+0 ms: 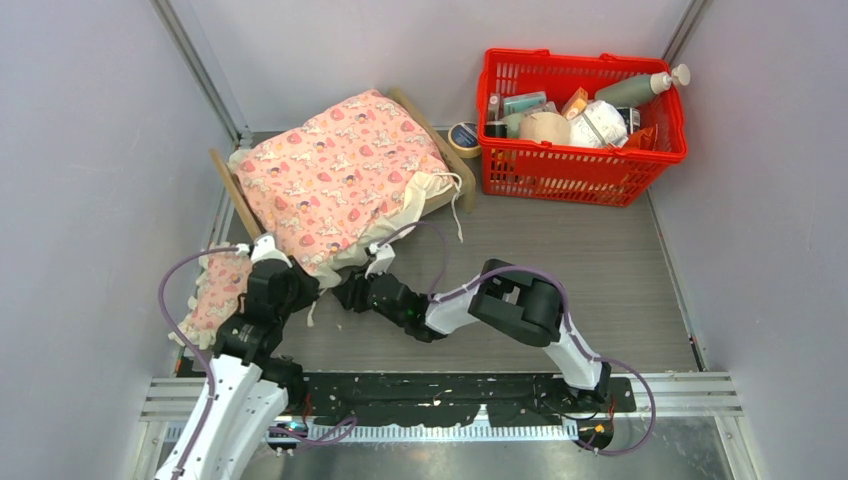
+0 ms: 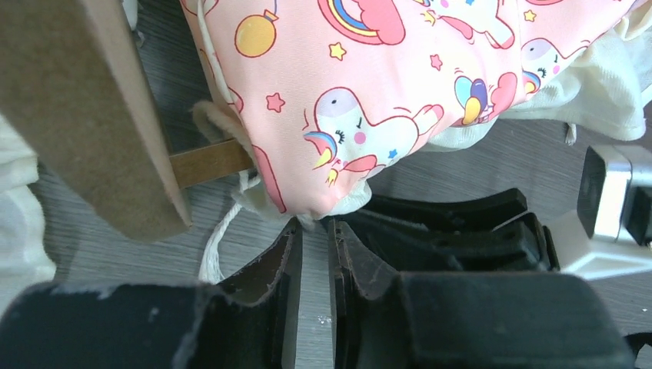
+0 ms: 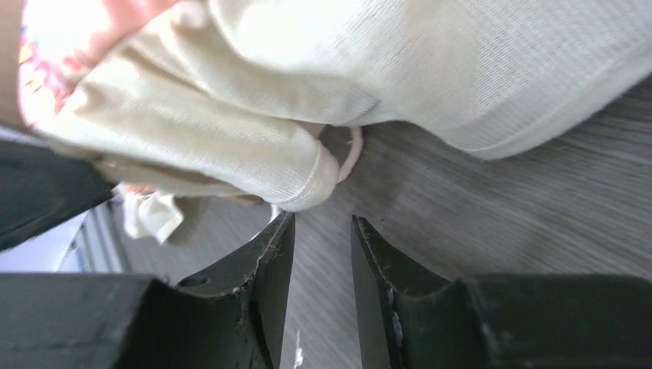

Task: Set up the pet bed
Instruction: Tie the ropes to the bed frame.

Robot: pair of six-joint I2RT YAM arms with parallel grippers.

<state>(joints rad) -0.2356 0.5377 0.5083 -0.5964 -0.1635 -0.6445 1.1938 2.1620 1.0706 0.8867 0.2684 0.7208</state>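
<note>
The pet bed stands at the back left, with only its plywood end boards (image 1: 236, 195) and part of its front rail showing. A pink patterned blanket (image 1: 340, 170) with a cream frill covers it and hides the mattress. In the left wrist view an end board (image 2: 84, 115) is at the left and the blanket (image 2: 369, 92) hangs over the floor. My left gripper (image 1: 300, 285) (image 2: 315, 224) is at the blanket's near corner, jaws a narrow gap apart, bare floor between them. My right gripper (image 1: 345, 292) (image 3: 323, 219) is open and empty just short of the cream frill (image 3: 254, 154). A small pink pillow (image 1: 215, 290) lies left of my left arm.
A red basket (image 1: 580, 165) full of bottles and packets stands at the back right, with a tape roll (image 1: 463, 137) between it and the bed. Grey walls close in on the left, back and right. Bare grey floor (image 1: 600, 260) lies right of my right arm.
</note>
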